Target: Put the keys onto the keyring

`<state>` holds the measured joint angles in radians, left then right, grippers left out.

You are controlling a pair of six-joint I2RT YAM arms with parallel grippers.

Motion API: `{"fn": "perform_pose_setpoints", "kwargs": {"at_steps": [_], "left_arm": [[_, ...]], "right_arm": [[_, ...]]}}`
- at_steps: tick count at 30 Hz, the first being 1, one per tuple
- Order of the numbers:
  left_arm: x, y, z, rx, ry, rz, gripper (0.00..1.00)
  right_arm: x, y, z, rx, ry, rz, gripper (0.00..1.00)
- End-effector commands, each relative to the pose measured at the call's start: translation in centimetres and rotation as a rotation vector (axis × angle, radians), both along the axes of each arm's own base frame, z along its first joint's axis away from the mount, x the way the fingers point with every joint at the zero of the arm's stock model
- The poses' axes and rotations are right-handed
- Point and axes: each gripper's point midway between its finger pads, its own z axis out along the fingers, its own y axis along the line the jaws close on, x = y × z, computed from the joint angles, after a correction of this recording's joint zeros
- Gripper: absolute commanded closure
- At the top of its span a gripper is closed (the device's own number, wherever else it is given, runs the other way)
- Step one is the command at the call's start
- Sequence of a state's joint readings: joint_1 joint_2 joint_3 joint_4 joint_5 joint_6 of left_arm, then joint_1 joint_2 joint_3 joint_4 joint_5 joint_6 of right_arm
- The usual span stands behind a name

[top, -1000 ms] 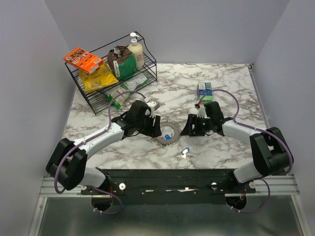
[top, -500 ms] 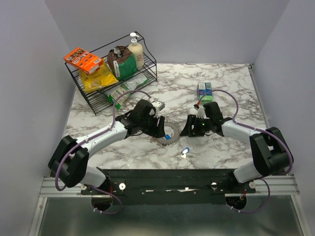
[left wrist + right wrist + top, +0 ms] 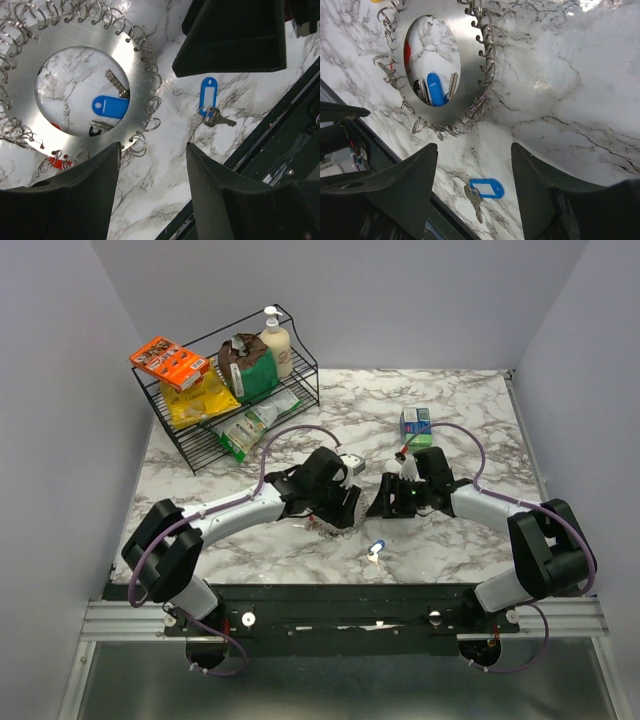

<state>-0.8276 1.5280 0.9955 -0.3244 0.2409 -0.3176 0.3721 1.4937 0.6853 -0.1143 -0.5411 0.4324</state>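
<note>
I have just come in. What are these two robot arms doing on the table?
Both arms reach over the keyring, a flat metal disc edged with small wire loops, which lies on the marble table. The left gripper and the right gripper are open and hold nothing. A key with a blue tag lies loose, apart from the ring. A second blue tag and a red tag show in its central hole.

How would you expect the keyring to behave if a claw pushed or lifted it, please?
The keyring looks like a rigid metal disc, so it probably stays stiff rather than flopping. Lying flat on the smooth marble table, it would likely slide when pushed and be awkward to get under. Its wire loops around the rim may snag or jingle.
</note>
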Motion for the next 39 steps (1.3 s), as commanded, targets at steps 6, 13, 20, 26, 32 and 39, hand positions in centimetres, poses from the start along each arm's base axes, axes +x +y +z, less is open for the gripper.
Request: {"fn": "perform_pose_setpoints", "kwargs": {"at_steps": [6,13,20,26,32,39], "left_arm": [[1.9,-3.4,0.4,0.103,-0.099,-0.060,0.38],[2.1,-4.7,-0.8,0.191,-0.141,-0.116,0.42],[1.6,-5.0,-1.8,0.243,-0.167,-0.142,0.43],[1.7,-4.9,-3.3,0.323,-0.198,-0.156,0.46],[1.5,-5.3,-4.6,0.373,-0.220,-0.178,0.48],[1.5,-5.0,-6.1,0.446,-0.246,-0.194,0.53]], "right_arm": [[-0.7,0.2,0.4,0.050,0.054,-0.059,0.32],[-0.6,-1.2,-0.6,0.040,0.088,-0.110,0.32],[0.4,-4.2,-1.1,0.150,0.145,-0.196,0.32],[0.9,-5.0,-1.0,0.165,0.146,-0.215,0.32],[1.2,-5.4,-1.1,0.166,0.148,-0.223,0.32],[1.4,-5.4,-1.2,0.181,0.162,-0.219,0.32]]}}
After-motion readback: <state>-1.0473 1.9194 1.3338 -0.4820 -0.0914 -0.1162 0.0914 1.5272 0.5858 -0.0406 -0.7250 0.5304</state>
